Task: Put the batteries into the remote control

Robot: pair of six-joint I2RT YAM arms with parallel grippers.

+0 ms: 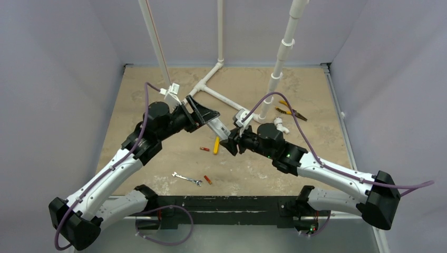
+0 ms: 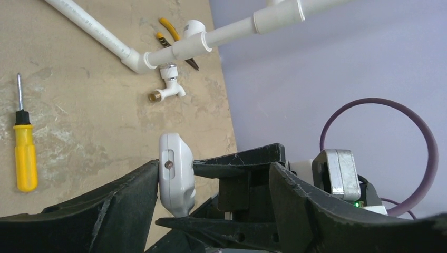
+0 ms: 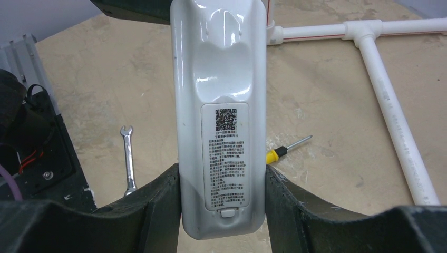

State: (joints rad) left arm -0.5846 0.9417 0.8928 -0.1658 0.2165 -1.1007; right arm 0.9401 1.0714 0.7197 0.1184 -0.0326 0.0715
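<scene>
Setting: a tan, stone-patterned table walled in pale lilac, with a white pipe frame at the rear.
Remote control: raised off the table between the two arms, with its back face towards the right wrist camera. It is presumably held this way to present the battery side for work.
Right gripper: jaws clamped on the remote's long edges near its lower end, acting as the vice.
Left gripper: jaws apart about the remote's far end. One finger touches the casing and the other stands clear, so there is no grip on this side.
Battery cover: the labelled panel bearing a QR code. It sits flush, with its latch tab at the lower end, and is judged not yet opened.
First battery: lying on the table just beside the yellow screwdriver, below the held remote.
Second battery: nearer the arm bases, close to the wrench.
Stage: early, since the cover must come off before either cell can go in.
Risk: with one clamp only, a push on the cover may pivot the remote in the jaws.
</scene>
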